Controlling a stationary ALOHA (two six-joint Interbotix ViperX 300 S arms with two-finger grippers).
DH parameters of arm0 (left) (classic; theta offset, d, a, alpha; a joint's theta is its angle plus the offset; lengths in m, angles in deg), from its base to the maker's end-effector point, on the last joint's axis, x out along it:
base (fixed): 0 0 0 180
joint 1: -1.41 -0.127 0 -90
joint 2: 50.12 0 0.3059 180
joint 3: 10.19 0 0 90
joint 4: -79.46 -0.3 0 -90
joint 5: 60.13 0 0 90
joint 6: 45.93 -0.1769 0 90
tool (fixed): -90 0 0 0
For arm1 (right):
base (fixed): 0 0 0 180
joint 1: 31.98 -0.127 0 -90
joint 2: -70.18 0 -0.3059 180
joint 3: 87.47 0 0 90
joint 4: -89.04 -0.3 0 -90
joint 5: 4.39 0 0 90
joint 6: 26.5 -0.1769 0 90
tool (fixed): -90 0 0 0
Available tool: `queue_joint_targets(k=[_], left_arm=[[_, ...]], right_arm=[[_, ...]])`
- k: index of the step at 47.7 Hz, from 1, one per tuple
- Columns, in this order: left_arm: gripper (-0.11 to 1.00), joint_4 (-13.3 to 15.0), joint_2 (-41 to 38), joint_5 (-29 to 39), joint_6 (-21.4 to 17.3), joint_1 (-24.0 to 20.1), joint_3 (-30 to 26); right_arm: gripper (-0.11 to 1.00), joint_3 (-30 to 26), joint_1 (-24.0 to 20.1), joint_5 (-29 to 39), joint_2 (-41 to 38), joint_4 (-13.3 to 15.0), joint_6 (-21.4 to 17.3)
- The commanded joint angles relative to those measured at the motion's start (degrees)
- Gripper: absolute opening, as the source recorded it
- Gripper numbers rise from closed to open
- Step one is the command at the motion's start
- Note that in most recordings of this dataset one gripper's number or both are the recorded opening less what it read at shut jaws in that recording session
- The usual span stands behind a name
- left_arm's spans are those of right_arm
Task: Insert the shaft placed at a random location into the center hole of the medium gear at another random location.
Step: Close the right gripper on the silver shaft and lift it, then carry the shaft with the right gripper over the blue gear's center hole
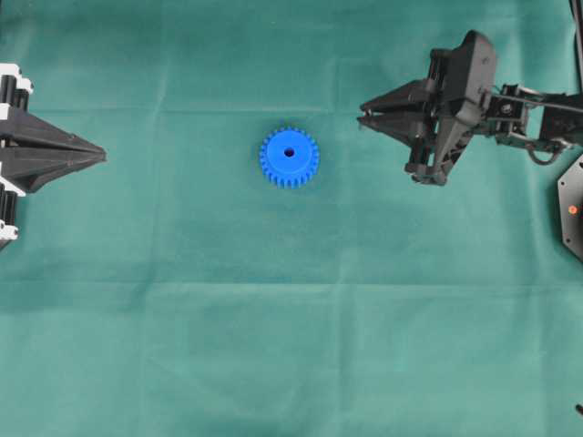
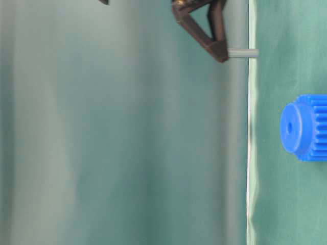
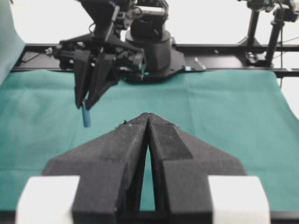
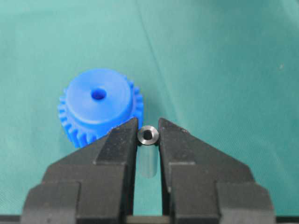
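Observation:
The blue gear [image 1: 289,157] lies flat on the green cloth near the middle, hub up, with its dark center hole [image 1: 290,152] showing. It also shows in the right wrist view [image 4: 96,106] and the table-level view [image 2: 305,127]. My right gripper [image 1: 363,115] is shut on the silvery shaft [image 4: 149,136], holding it upright above the cloth, to the right of the gear and apart from it. The shaft also shows in the table-level view [image 2: 243,52] and the left wrist view [image 3: 86,115]. My left gripper [image 1: 102,157] is shut and empty at the left edge.
A black base plate [image 1: 572,209] sits at the right edge. The right arm's base [image 3: 152,44] and a black rail stand at the far side of the cloth in the left wrist view.

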Motion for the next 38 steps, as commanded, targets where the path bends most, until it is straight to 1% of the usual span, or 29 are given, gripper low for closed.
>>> queue_joint_targets(k=[1,13,22,31,38], left_arm=[[0.00,-0.2,-0.5,-0.4,0.1,-0.1,-1.1],[0.00,-0.2,-0.4,-0.4,0.1,-0.1,-1.1],[0.00,-0.2,-0.5,-0.3,0.1,-0.1,-1.1],[0.00,-0.2,-0.5,-0.3,0.0,-0.1,-1.1],[0.00,-0.2,-0.5,-0.3,0.0,-0.1,-1.1]], right_arm=[[0.13,-1.3,0.3,0.4,1.5,0.2,0.9],[0.13,-1.8,0.1,0.1,0.6,0.2,0.9],[0.13,-2.9,-0.9,0.0,-0.6,0.2,0.8],[0.13,-5.9,-2.9,0.0,-3.7,0.1,0.8],[0.13,-9.2,-4.3,-0.2,-6.9,0.1,0.8]])
